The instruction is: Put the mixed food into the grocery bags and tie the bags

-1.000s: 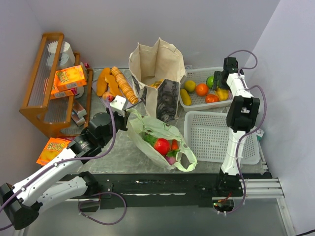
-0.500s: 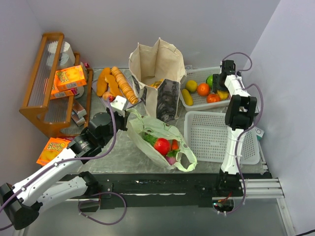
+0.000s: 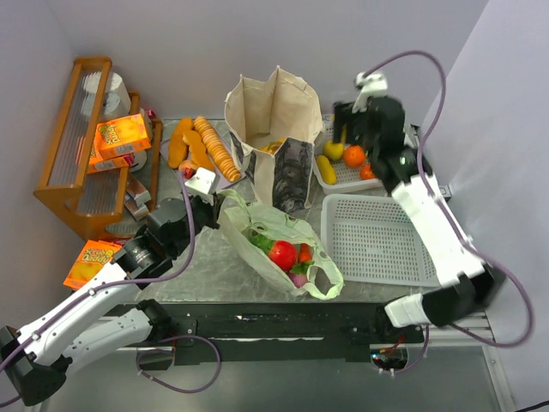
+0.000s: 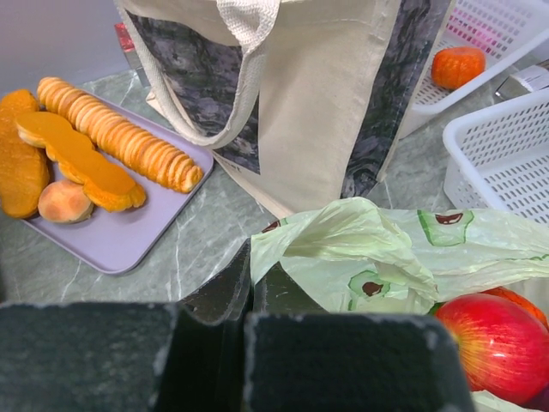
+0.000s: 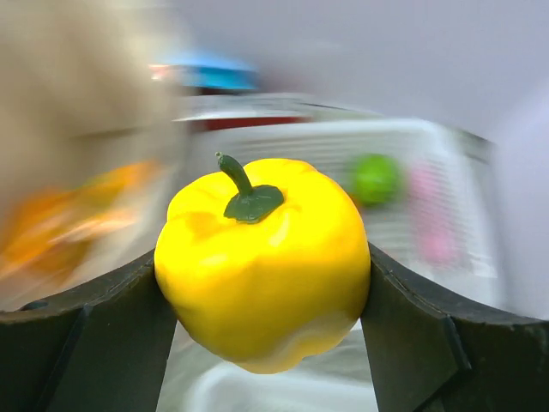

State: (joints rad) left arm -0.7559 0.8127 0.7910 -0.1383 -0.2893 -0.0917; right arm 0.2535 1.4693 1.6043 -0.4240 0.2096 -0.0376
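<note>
While the right hand hangs over the left end of the far basket, just right of the canvas tote, it pinches a yellow pepper between both fingers. The pepper sits stem up and fills the gap. The background in the right wrist view is blurred, but a white basket with a green fruit can still be made out.

Far basket contents, top view: an orange, a yellow-green fruit and a long yellow piece. The near basket lies just in front of it.

The left hand is raised at the far-left rim of the pale-green bag. Its fingers are pressed together on the plastic edge, and the film comes straight out of the tips. The bag lies slumped on the bench, mouth open, touching the near foot of the tote. A red apple is inside it with other red and green pieces, and its loop handle points to the near right.

The tote stands upright and open, with the printed side panel facing the left wrist camera.

A grey tray with bread loaves lies left of the tote. A wooden rack at far left carries orange boxes.
</note>
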